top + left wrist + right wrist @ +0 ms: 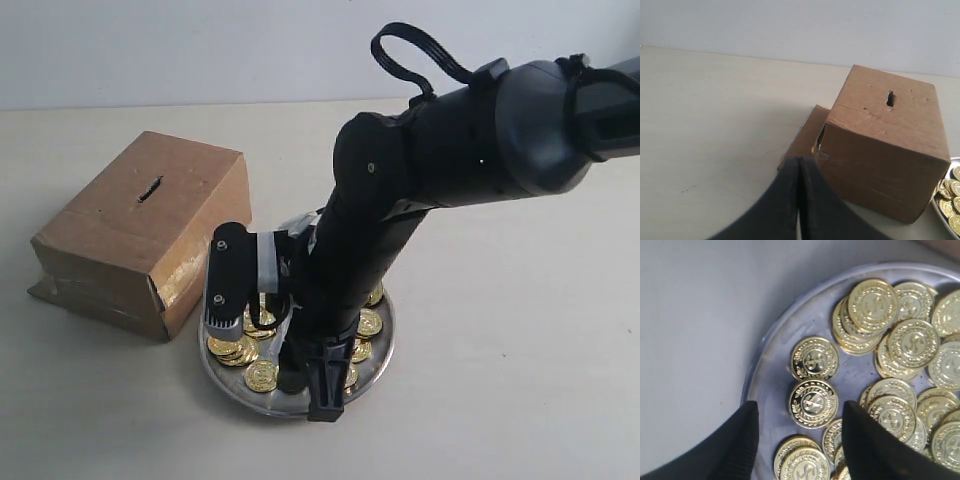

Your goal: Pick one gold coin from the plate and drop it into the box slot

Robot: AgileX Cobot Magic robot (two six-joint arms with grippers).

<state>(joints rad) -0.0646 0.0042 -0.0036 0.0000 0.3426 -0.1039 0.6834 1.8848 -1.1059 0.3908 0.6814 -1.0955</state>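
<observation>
The shiny silver plate (383, 345) holds several gold coins (260, 375) and sits right of the brown cardboard box (140, 235). The dark slot (150, 189) is in the box's top. My right gripper (275, 345) reaches down into the plate, open. In the right wrist view its fingertips (751, 410) straddle several gold coins (813, 403) on the plate (771, 352), touching nothing. My left gripper (799, 165) is shut and empty, raised beside the box (880, 150), with the slot (890, 98) and the plate's edge (940, 210) in its view.
A loose cardboard flap (807, 135) lies on the pale table (500, 350) at the box's base. The right arm (450, 150) stretches over the plate from the upper right and hides much of it. More coins (905, 345) are heaped towards the plate's middle.
</observation>
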